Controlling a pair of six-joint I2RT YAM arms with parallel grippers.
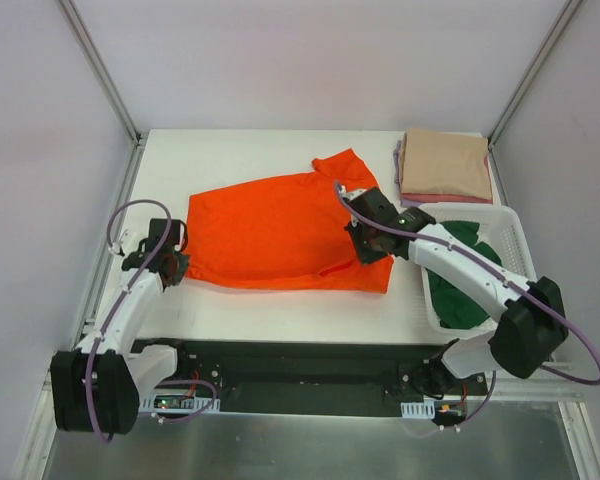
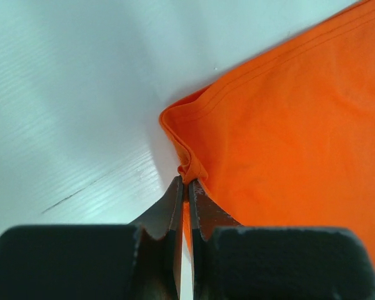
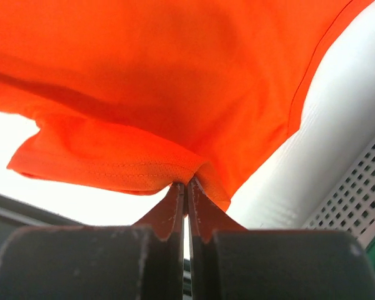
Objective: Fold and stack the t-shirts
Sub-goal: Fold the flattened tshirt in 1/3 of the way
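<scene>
The bright orange t-shirt (image 1: 270,235) lies spread across the middle of the white table, one sleeve pointing to the far right. My left gripper (image 1: 177,262) is shut on its near left hem corner (image 2: 190,170). My right gripper (image 1: 365,250) is shut on the shirt's near right edge (image 3: 187,178) and holds it lifted off the table. A dark green t-shirt (image 1: 460,275) lies bunched in the white basket (image 1: 510,235). A folded beige t-shirt (image 1: 445,163) lies on pink and lilac ones at the far right corner.
The white slatted basket stands at the right, beside my right arm; its wall shows in the right wrist view (image 3: 356,187). Grey enclosure walls and metal posts ring the table. A black base rail (image 1: 300,375) runs along the near edge.
</scene>
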